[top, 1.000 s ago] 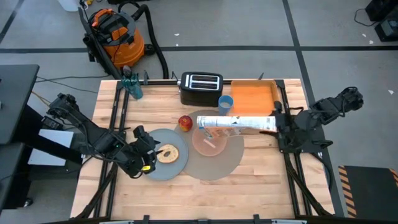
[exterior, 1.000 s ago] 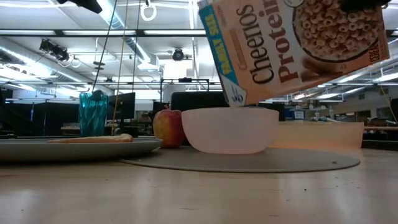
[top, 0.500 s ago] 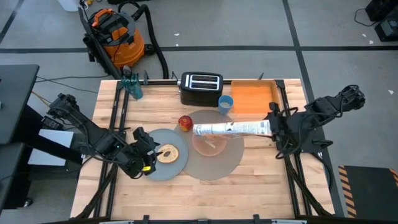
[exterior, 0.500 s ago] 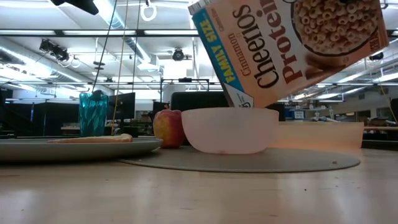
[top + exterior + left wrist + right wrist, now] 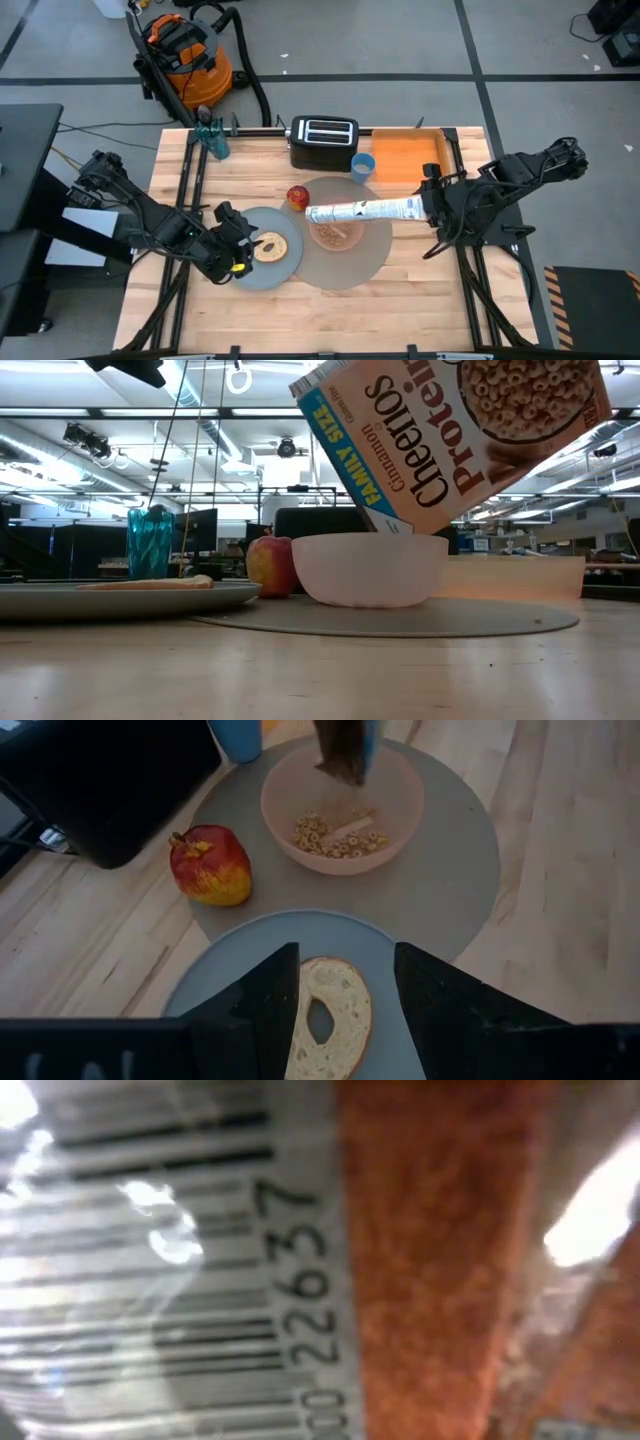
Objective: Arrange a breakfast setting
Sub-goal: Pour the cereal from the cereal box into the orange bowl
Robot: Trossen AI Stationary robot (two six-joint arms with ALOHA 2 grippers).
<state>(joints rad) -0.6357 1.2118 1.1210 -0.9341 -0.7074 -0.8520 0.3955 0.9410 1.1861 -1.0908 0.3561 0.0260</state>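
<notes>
My right gripper point(image 5: 428, 207) is shut on a cereal box point(image 5: 365, 211), tilted with its open end down over the translucent pink bowl point(image 5: 335, 232). The bowl stands on the large grey mat point(image 5: 352, 266) and holds cereal rings and a pale strip, perhaps the spoon point(image 5: 352, 823). The red apple point(image 5: 297, 196) rests at the mat's far-left edge. The bagel point(image 5: 328, 1015) lies flat on the grey-blue plate point(image 5: 262, 273). My left gripper point(image 5: 240, 250) is part open, its fingers hanging well above the bagel. The blue cup point(image 5: 363, 166) stands behind the mat. My right gripper holds the cereal box by its closed bottom end point(image 5: 415, 207), slanting down from the table's right, along the box. The fingers themselves are hidden by the box and wrist. The box is lifted clear, slanting down toward the left, its open end point(image 5: 385, 520) just above the bowl's rim.
A black toaster point(image 5: 323, 140) and an orange tray point(image 5: 405, 160) stand along the far edge. A teal bottle point(image 5: 213, 140) stands at the far left. Bare wood shows along the near edge and at the right front.
My right gripper has moved toward the table's left and turned, tipping the cereal box steeper with its open end lower over the bowl. Cereal rings now lie in the bowl.
</notes>
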